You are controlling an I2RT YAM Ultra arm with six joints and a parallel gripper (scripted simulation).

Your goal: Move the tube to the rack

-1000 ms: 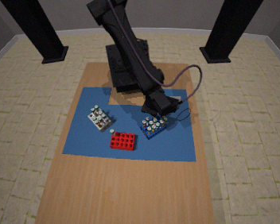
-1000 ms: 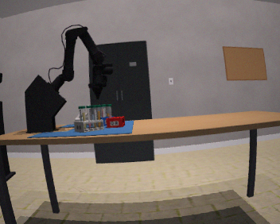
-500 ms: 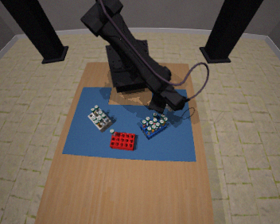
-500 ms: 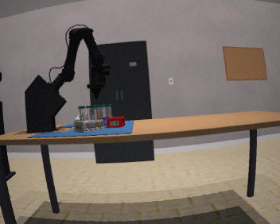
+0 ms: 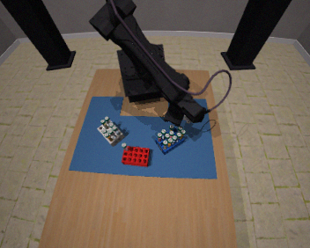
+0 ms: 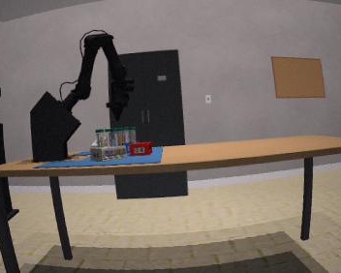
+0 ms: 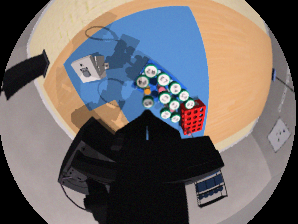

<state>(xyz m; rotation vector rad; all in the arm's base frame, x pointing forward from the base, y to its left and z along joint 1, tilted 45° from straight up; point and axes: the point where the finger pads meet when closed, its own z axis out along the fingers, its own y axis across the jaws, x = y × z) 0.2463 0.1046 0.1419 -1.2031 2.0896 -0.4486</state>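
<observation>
My gripper (image 6: 117,119) (image 7: 147,113) is shut with nothing seen between its fingertips. It hangs well above the racks, near the base side of the blue rack RA (image 5: 166,150). RA holds several upright tubes with green-rimmed white caps; the cap labels are too small to read surely. The white rack RB (image 5: 117,141) (image 6: 96,155) stands at the left of the mat with several capped tubes; the gripper body hides it in the wrist view. The red rack QR (image 5: 136,163) (image 6: 140,149) (image 7: 193,120) lies between them, farther from the base. One capped tube (image 5: 123,145) shows at its near-base left corner.
A pale box (image 7: 86,71) with a dark button sits on the blue mat (image 5: 188,164) (image 7: 170,30) beyond RA; the arm mostly hides it in the top view. The wooden table (image 5: 143,211) extends past the mat. RB's well C3 cannot be made out surely.
</observation>
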